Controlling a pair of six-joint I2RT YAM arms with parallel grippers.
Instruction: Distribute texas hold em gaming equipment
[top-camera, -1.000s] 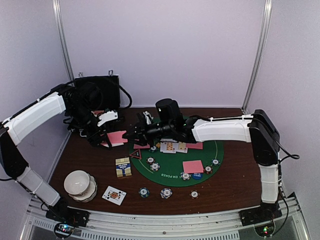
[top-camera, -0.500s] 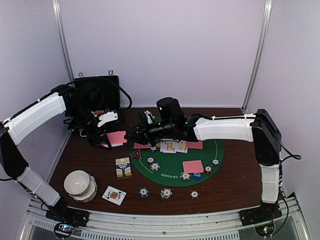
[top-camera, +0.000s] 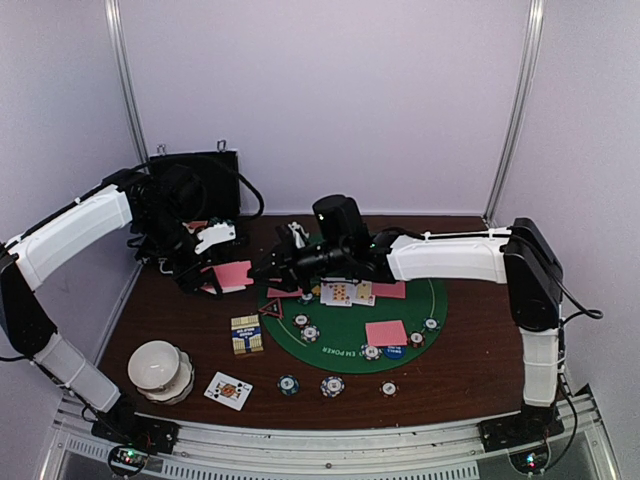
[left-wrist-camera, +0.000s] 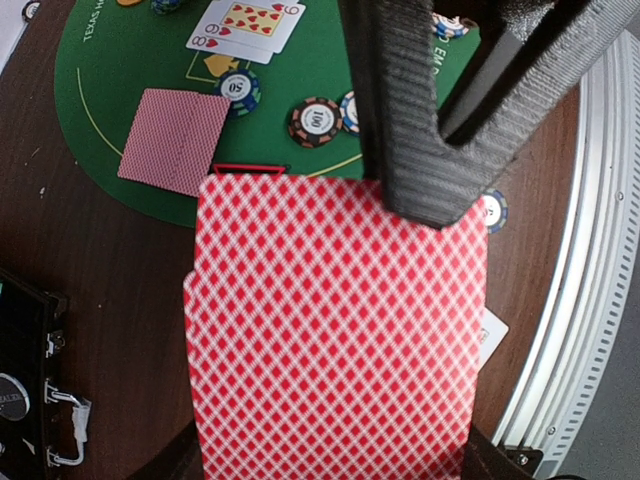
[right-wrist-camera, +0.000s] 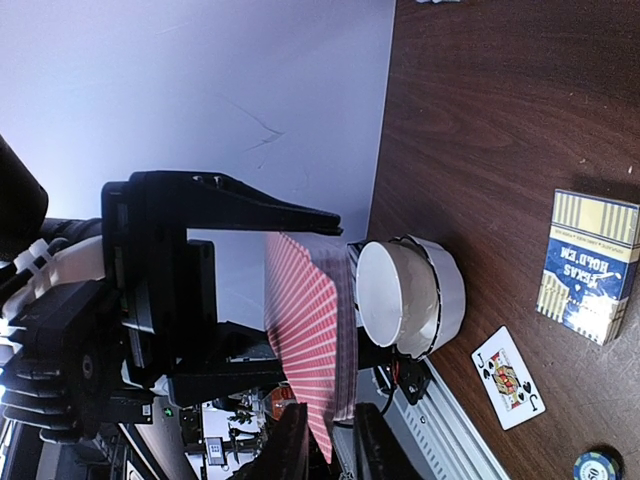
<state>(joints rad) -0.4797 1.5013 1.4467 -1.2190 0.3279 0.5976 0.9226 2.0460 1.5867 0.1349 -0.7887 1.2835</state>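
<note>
Fingers (left-wrist-camera: 410, 120) of left gripper (top-camera: 207, 266) were closed on a stack of pink-backed cards (left-wrist-camera: 335, 330): one finger on each of the stack's two opposite side edges. The stack was held off the table and tilted. Right gripper (top-camera: 272, 268) sat just right of the stack, pointing at it. In its wrist view its fingers (right-wrist-camera: 293, 448) stood apart with the stack's edge in the gap; can't tell whether the pads touched a card.

Nearer the bases than both grippers were white bowl stack (top-camera: 160, 368), face-up jack (top-camera: 228, 390), card box (top-camera: 247, 334) and triangle marker (top-camera: 271, 308).

Right of the right gripper, on green mat (top-camera: 420, 300), were face-up cards (top-camera: 345, 292), face-down pink card (top-camera: 386, 332) and chips (top-camera: 310, 332). Loose chips (top-camera: 332, 385) lay off the mat, toward the bases.
</note>
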